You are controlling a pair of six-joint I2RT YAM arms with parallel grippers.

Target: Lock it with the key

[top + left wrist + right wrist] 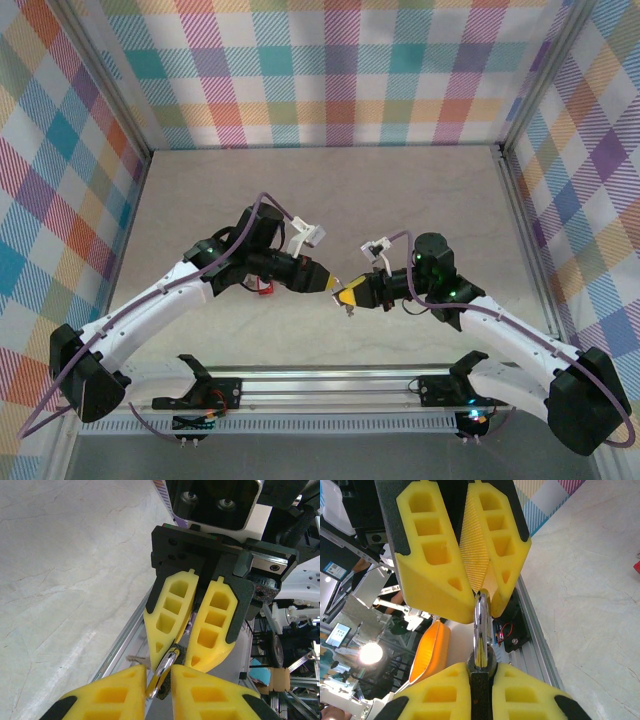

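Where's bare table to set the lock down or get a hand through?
Free: far table up to the back wall; the strip along the right wall; the near band before the rail. Crowded: centre, where left gripper and right gripper meet on the lock, with a small red item beside the left one.

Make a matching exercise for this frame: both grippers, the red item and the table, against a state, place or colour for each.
Things:
1. left gripper
2. right gripper
3. red item
4. table

States, places, colours:
a. pale, marbled
b. part open around the metal loop
c. lying loose, left of centre in the top view
d. shut on the dark piece that the loop comes out of

Pairs: 1-b, 2-d, 3-c, 4-a
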